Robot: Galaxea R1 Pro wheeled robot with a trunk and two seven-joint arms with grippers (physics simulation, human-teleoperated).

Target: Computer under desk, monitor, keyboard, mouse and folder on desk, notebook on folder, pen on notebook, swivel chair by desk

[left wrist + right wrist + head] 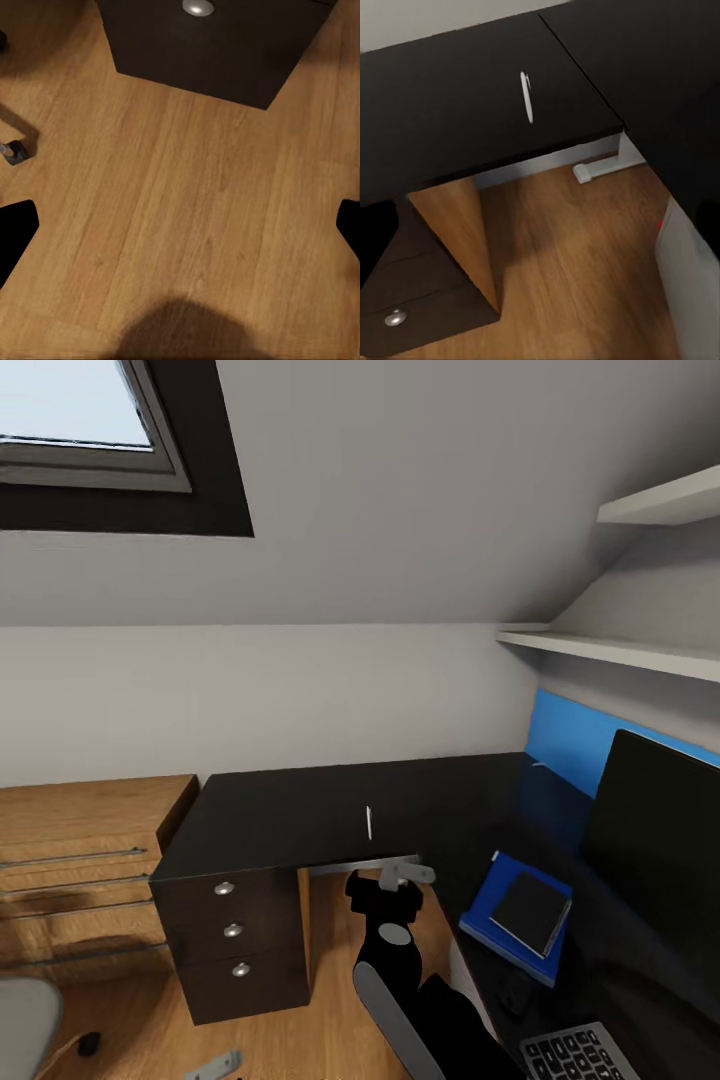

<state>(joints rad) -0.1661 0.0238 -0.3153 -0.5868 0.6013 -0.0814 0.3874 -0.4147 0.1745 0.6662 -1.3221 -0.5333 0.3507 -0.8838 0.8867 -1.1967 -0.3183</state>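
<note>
A slim white pen (369,822) lies flat on the glossy black L-shaped counter (280,815), near its front edge. The dark grey notebook (531,911) rests on the flat blue folder (484,920) beside the black monitor (655,830). The right gripper (405,873) hovers spread below the counter edge; the left gripper (180,225) gapes over wooden floor (187,195).

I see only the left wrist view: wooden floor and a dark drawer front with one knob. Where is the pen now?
Observer: The pen lies on the desk, near its front edge.
Operator: Is the notebook already on the folder?
Observer: Yes, the notebook lies on the folder, on the desk's right wing.
Operator: Does the right gripper hold anything?
Observer: No, the right gripper hangs below the desk edge, near the pen, with nothing in it.
</note>
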